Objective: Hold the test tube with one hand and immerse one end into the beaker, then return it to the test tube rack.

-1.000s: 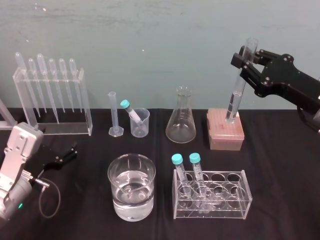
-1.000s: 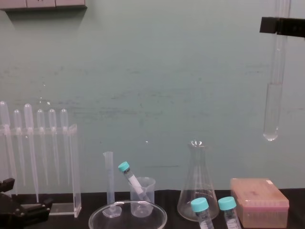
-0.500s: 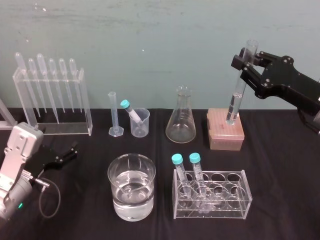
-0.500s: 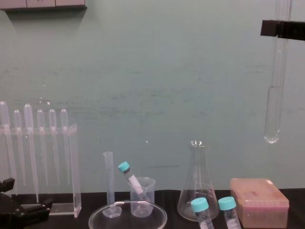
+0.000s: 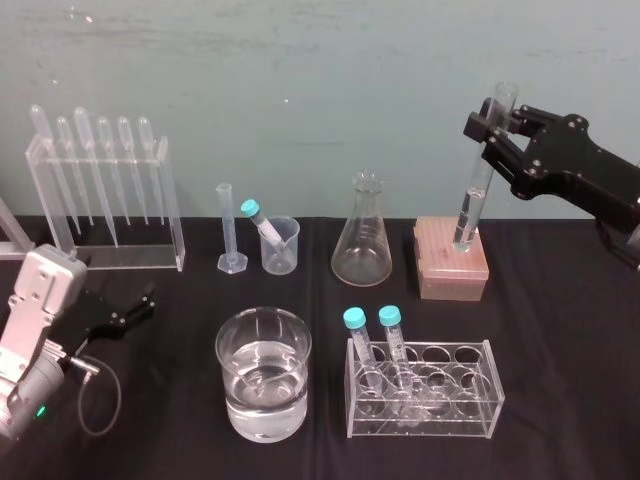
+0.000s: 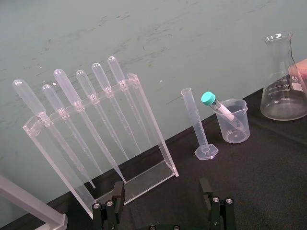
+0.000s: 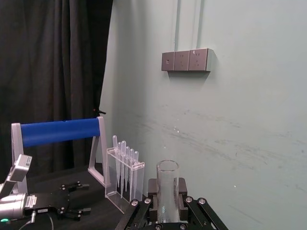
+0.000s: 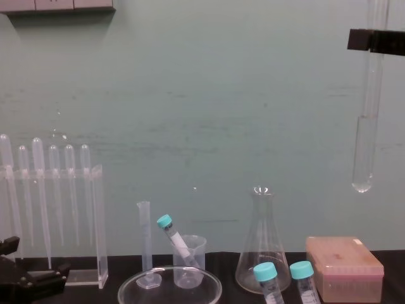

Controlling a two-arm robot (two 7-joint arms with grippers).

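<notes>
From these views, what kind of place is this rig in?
Probably a chemistry-lab bench setup: a pipette rack, a conical flask and a beaker of clear liquid on a black tabletop. The right gripper holds the test tube aloft; the left gripper lies open, parked.

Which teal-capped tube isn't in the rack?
The teal-capped tube leaning in the small beaker beside the graduated cylinder, at the back; the other two stand in the clear rack at the front.
</notes>
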